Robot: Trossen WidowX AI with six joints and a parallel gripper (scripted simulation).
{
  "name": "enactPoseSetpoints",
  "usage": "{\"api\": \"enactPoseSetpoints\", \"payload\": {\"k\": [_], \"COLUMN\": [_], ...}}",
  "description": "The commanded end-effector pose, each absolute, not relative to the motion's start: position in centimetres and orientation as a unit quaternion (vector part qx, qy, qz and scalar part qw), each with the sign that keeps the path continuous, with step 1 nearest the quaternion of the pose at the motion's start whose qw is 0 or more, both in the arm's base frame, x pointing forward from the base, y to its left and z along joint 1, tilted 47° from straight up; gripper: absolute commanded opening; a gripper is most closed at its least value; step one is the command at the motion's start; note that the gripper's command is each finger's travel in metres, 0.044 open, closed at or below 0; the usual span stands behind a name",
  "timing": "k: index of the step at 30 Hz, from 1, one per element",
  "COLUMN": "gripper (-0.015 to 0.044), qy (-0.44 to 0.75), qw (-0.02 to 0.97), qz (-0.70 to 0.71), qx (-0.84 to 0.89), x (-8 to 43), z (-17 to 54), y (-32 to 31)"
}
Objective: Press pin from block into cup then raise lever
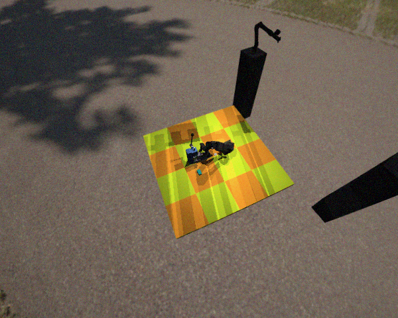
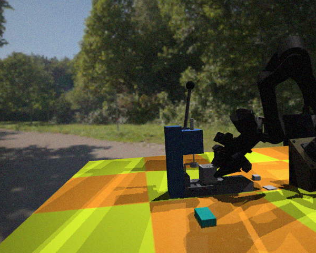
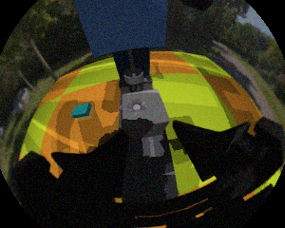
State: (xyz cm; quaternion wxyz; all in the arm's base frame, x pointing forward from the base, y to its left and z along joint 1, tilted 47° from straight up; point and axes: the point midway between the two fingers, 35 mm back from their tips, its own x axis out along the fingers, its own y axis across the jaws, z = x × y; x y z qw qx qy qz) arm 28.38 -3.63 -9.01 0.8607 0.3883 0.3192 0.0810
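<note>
The light grey block (image 2: 206,174) (image 3: 152,102) stands upright on the dark press bed (image 2: 231,186). Its round pin (image 3: 136,107) shows on top. The block is on the arm side of the punch (image 2: 194,163) (image 3: 134,75), not directly under it. The punch is raised above block height. The lever (image 2: 187,106) of the blue press (image 2: 175,160) (image 1: 191,152) stands up. My gripper (image 2: 216,164) (image 3: 150,127) is open and empty, low over the bed just behind the block, with its fingers spread toward either side. I cannot make out the cup.
A teal block (image 2: 205,216) (image 3: 81,110) (image 1: 199,171) lies on the checkered table beside the press. A small grey cube (image 2: 256,177) and a flat pale tile (image 2: 269,187) lie near the arm's base. The press head overhangs the punch.
</note>
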Motion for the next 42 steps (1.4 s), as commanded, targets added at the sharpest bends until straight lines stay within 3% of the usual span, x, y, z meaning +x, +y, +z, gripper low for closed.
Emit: {"api": "enactPoseSetpoints", "payload": {"k": [1, 7, 12, 36, 42], "gripper": [0.0300, 0.0300, 0.0300, 0.0300, 0.0142], "qy": [0.319, 0.322, 0.350, 0.350, 0.350], "qw": [0.861, 0.860, 0.849, 0.849, 0.849], "qz": [0.081, 0.084, 0.096, 0.096, 0.096], "qx": [0.388, 0.387, 0.384, 0.384, 0.384], "x": [28.4, 28.3, 25.2, 25.2, 25.2], "z": [-9.0, -8.5, -8.2, -8.2, -8.2], "y": [-3.6, -3.0, -2.9, -2.9, -2.9]}}
